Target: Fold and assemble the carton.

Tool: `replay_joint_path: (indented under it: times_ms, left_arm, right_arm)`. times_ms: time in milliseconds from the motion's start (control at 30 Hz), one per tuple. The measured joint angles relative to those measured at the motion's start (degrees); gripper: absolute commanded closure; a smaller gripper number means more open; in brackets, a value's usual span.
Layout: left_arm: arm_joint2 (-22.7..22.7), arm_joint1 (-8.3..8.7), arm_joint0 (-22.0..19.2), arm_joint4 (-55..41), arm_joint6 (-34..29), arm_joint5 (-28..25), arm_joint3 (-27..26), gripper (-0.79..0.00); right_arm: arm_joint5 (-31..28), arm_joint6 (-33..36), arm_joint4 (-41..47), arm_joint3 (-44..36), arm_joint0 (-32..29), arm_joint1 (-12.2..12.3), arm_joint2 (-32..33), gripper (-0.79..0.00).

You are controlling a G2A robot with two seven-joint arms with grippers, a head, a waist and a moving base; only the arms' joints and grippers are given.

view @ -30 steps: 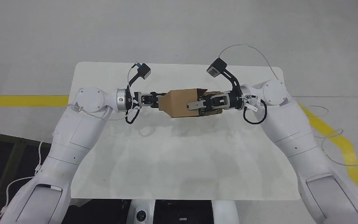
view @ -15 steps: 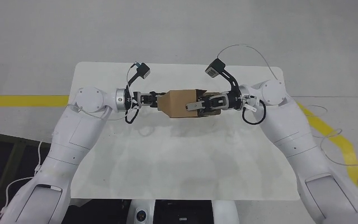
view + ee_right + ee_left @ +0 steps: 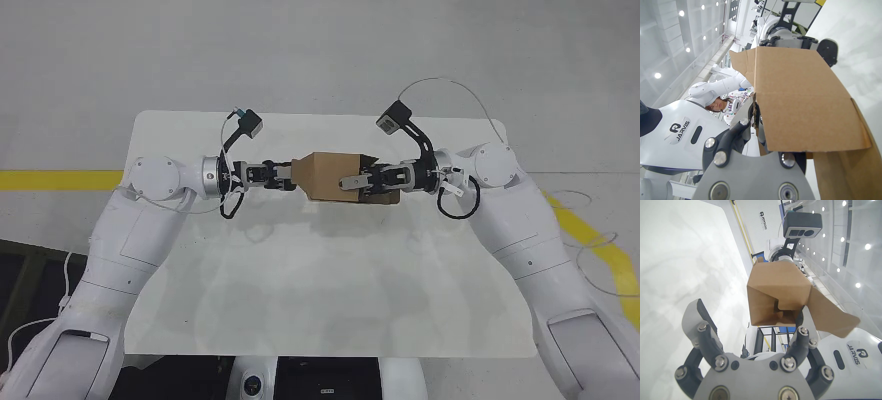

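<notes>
1. Cataloguing from the top view, recorded a brown corrugated cardboard carton (image 3: 332,176), partly erected, lying lengthwise between the two grippers over the far middle of a white rounded-corner table (image 3: 250,290), seemingly raised off its surface.
2. Logged the left gripper (image 3: 750,306) at the carton's left end; found it wide open, gripping nothing.
3. Noted one black-padded finger (image 3: 705,317) of that gripper well apart from the cardboard, and the other finger (image 3: 800,321) touching the carton's corner, just beside a loose brown flap (image 3: 831,317).
4. Entered that flap as unfolded, splaying outward from the left end; saw a small notch and a gap between the folded end panels beside it.
5. Logged the right gripper (image 3: 352,187) at the carton's right end; found it closed on a side panel of the carton.
6. Noted, in the right wrist view, one pale finger (image 3: 745,113) lying against the outer face at the panel's ragged edge; could not make out its partner behind the cardboard.
7. Entered a further brown flap (image 3: 848,170) as unfolded, extending beside the right gripper.
8. Listed a yellow floor stripe (image 3: 60,180) on the grey floor, running to either side of the table.
</notes>
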Motion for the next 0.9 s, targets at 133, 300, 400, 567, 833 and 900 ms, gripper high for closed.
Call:
replay_joint_path:
  times_ms: [133, 300, 400, 567, 833, 900]
  left_arm:
    - [-1.8, 0.51, 0.7, 0.3, 0.2, 0.0, -0.2, -0.785]
    - [-4.0, 1.11, 1.6, 0.4, 0.6, -0.2, -2.2, -0.785]
    - [-5.2, 1.47, 2.2, 0.4, 0.6, -0.4, -4.6, -0.785]
    - [-6.4, 1.91, 3.1, 1.4, 0.8, 0.0, -8.5, -0.785]
    - [-3.7, 1.72, 2.1, 6.7, 2.5, 2.2, -8.7, -0.785]
    - [-2.8, 1.53, 1.6, 7.1, 2.9, 2.1, -7.8, -0.785]
  right_arm:
    - [-0.1, -1.5, -2.4, 1.1, -0.1, 0.5, 1.5, 0.000]
    - [1.6, -4.2, -8.4, 0.4, -0.2, 1.2, 2.6, 0.000]
    - [2.9, -5.1, -10.6, -0.9, -0.7, 1.4, 2.6, 0.000]
    - [4.2, -6.0, -12.4, -2.8, -1.2, 1.4, 2.1, 0.000]
    - [4.9, -6.3, -13.4, -4.8, -1.2, 1.3, 1.5, 0.000]
    - [4.4, -6.3, -13.3, -5.1, -1.3, 1.3, 1.6, 0.000]
